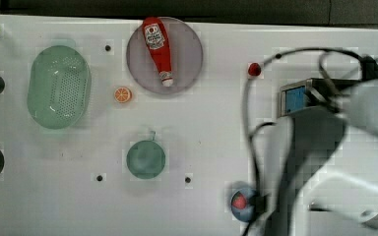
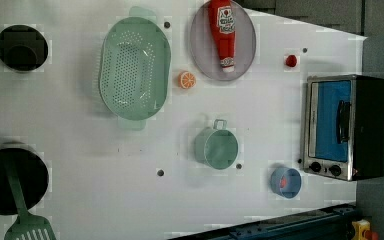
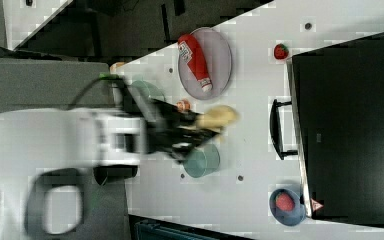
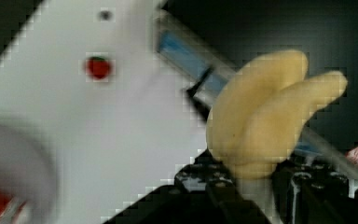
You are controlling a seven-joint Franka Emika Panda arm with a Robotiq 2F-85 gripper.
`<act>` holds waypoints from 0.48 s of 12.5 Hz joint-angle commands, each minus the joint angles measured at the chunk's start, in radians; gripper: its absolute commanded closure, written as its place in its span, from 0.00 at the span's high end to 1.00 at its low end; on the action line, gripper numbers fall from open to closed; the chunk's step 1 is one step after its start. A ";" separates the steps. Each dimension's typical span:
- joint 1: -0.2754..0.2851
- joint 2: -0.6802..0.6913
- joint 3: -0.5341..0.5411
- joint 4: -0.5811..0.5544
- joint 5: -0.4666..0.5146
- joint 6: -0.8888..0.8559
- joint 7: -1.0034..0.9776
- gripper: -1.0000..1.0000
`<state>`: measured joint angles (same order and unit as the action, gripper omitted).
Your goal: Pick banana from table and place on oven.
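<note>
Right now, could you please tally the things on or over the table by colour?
Red: 3 (ketchup bottle, strawberry, strawberry in the blue bowl)
Green: 3 (colander, cup, spatula)
Orange: 1 (orange slice)
Yellow: 1 (banana, held in the gripper)
Blue: 1 (bowl)
Grey: 1 (plate)
Black and silver: 1 (oven)
Black: 2 (pans)
Total: 13

Even, bright overhead light; white table (image 1: 206,132) nearly washes out, with faint soft shadows beside the colander (image 2: 135,67) and cup (image 2: 216,147). Blocky compression across all views. Arm (image 1: 325,147) smeared by motion blur in the top and right views. Wrist view soft: banana (image 4: 270,114) close and fuzzy, plate (image 4: 14,158) streaked. Oven (image 3: 352,120) top reads flat black.
</note>
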<state>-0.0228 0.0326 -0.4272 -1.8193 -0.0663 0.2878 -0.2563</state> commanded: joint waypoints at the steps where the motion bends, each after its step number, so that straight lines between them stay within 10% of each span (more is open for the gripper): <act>1: -0.043 0.026 -0.090 0.007 -0.011 0.103 -0.239 0.26; 6: -0.064 0.179 -0.193 0.002 0.142 0.178 -0.405 0.26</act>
<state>-0.1050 0.2142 -0.6416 -1.8467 0.0271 0.4329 -0.5513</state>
